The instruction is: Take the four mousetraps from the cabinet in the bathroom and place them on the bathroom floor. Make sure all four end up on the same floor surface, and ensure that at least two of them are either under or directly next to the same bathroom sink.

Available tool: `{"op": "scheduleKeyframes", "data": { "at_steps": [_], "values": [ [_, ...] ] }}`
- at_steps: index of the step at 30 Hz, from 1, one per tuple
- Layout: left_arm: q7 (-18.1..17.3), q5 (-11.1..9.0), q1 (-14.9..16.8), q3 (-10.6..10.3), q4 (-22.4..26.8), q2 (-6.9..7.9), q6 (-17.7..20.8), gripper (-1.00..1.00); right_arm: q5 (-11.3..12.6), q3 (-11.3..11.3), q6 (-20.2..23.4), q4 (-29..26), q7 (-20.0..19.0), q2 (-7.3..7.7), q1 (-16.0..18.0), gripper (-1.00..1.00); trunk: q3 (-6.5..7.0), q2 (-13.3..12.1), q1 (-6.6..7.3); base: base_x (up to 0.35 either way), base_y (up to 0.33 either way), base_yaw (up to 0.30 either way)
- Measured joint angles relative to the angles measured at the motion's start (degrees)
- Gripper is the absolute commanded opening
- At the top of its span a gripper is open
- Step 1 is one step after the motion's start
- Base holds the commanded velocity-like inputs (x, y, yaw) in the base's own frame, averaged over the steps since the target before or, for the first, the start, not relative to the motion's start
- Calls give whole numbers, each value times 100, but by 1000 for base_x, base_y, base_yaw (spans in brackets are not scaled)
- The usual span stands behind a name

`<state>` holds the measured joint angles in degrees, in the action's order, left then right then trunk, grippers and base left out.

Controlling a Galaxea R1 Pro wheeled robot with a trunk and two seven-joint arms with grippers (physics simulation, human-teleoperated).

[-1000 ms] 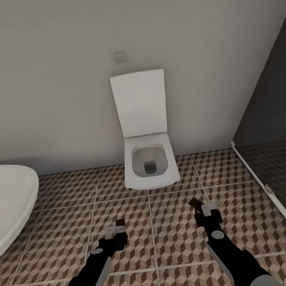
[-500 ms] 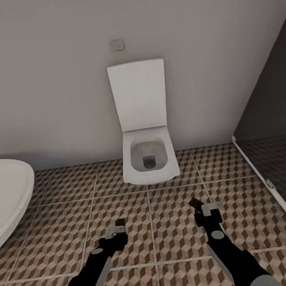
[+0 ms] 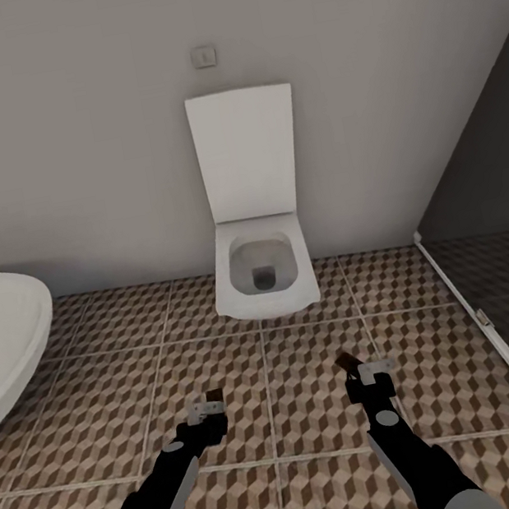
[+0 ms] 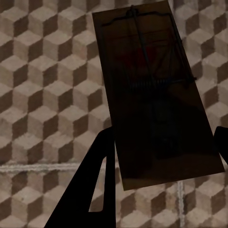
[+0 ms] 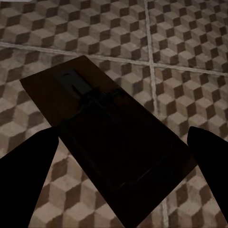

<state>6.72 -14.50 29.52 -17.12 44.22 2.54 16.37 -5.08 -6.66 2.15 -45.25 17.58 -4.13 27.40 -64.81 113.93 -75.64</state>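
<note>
Each gripper carries one mousetrap low over the cube-patterned bathroom floor. My left gripper is shut on a dark, shadowed mousetrap; the left wrist view shows that board with its wire and a faint red mark, clamped between the black fingers. My right gripper is shut on a second mousetrap, which lies flat between the fingers in the right wrist view as a dark board. The cabinet, the sink and the other mousetraps are out of view.
A white toilet with its lid raised stands against the grey wall straight ahead, below a small wall plate. A white oval bathtub juts in at the left. A dark glass partition with a white floor rail bounds the right.
The whole head view has shifted: toilet and wall sit higher and a little larger, the bathtub further left, so the camera moved. Both arms hold the same pose with their mousetraps.
</note>
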Motion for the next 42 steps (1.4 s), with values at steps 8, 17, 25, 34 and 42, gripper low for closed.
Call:
{"op": "scheduleKeyframes", "data": {
  "at_steps": [8,17,25,34,42],
  "values": [
    [0,0,0,2,2,1,0,-100,0,0,0,1,0,0,0,-100,-218,321,-176,0,0,0],
    [0,0,1,0,1,0,0,-100,0,0,0,-1,-3,0,0,-100,-463,682,-373,0,0,0],
    [0,0,-1,1,-1,0,0,-100,0,0,0,1,-6,0,0,-100,-680,1003,-549,0,0,0],
    [0,2,2,0,17,0,-4,-100,0,0,0,10,-9,0,0,-100,-925,1364,-747,0,0,0],
    [-27,40,-1,-9,377,27,-53,-100,-27,-6,-30,57,-70,8,0,-100,-986,1405,-769,0,0,0]
  ]
}}
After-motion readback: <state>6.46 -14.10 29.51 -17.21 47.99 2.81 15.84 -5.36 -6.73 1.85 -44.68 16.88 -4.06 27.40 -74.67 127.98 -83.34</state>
